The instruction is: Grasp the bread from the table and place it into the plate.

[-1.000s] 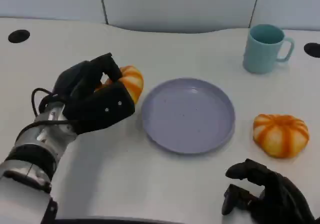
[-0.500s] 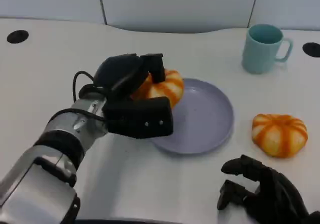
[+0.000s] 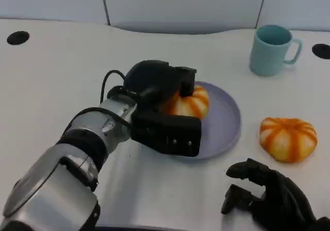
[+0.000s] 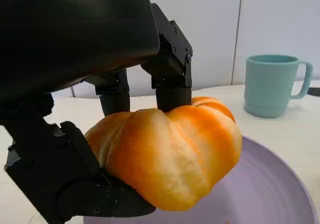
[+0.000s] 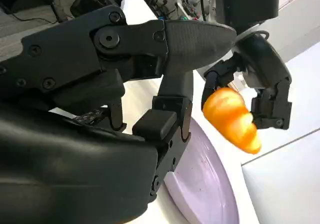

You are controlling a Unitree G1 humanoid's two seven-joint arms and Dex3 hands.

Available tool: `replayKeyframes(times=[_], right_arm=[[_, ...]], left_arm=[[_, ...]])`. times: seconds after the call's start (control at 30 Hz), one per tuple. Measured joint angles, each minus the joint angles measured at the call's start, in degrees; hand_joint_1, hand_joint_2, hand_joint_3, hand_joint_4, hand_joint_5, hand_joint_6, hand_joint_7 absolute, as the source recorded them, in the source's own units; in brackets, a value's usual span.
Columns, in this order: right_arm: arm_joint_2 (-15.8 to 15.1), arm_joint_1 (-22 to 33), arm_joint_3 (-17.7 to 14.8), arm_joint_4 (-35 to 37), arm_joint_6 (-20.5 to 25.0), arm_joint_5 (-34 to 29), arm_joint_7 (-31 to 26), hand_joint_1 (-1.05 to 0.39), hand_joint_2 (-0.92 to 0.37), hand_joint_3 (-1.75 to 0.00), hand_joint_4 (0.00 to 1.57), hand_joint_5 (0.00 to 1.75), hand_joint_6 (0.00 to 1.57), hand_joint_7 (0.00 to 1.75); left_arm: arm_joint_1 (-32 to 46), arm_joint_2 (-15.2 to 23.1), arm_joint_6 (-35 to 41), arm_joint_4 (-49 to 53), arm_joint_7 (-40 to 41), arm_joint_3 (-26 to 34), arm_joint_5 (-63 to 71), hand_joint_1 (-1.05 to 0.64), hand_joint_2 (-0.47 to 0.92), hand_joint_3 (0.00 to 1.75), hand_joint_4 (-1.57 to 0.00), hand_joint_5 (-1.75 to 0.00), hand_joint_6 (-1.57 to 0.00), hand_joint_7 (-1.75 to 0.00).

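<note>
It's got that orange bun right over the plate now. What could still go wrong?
The left hand holds the bun above the plate, not yet resting on it. Released from there, the round bun might roll toward the rim. The fingers wrap it closely, so opening them could drag it sideways. A wide swing away might also near the mug.

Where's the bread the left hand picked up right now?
In the head view the bread is held by the left hand above the left part of the purple plate, not yet released.
</note>
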Motion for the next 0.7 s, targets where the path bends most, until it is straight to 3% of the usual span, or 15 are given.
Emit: replayKeyframes(times=[0.2,0.27,0.33,0.5,0.6,0.7], right_arm=[[0.04,0.02,0.12,0.12,-0.21,0.0,-0.03,-0.5,-0.92,-0.4,0.73,1.34,0.73,0.91],[0.1,-0.07,0.11,0.3,-0.23,0.03,0.13,-0.51,-0.92,-0.38,0.73,1.32,0.73,0.9],[0.09,-0.43,0.01,1.39,-0.75,0.05,0.87,-0.51,-0.92,-0.38,0.75,1.28,0.74,0.89],[0.2,-0.64,-0.19,1.79,-0.83,0.11,1.15,-0.5,-0.92,-0.38,0.76,1.26,0.74,0.88],[0.2,-0.82,-0.33,2.09,-0.85,0.13,1.3,-0.51,-0.92,-0.37,0.76,1.26,0.74,0.88],[0.21,-1.21,-0.45,2.56,-0.9,0.13,1.34,-0.51,-0.92,-0.34,0.77,1.26,0.76,0.88]], left_arm=[[0.01,-1.24,1.28,0.75,-0.12,-0.62,0.29,-0.32,0.51,0.88,-0.93,-1.75,-0.69,-1.75],[-0.01,-1.62,1.92,0.81,-1.44,-0.66,0.28,-0.36,0.52,0.81,-0.75,-1.75,-0.51,-1.75],[-0.03,-1.76,2.57,0.9,-3.41,-0.72,0.27,-0.43,0.6,0.62,-0.54,-1.75,-0.34,-1.75],[-0.04,-1.69,2.66,1.0,-6.5,-0.67,0.17,-0.62,0.77,0.33,-0.1,-1.75,-0.04,-1.71],[-0.3,-1.61,2.66,1.0,-6.73,-1.03,0.26,-0.7,0.81,0.21,-0.01,-1.67,0.0,-1.6],[-0.94,-1.62,2.74,1.0,-7.31,-1.04,0.23,-0.81,0.81,0.12,0.0,-1.48,0.0,-1.39]])
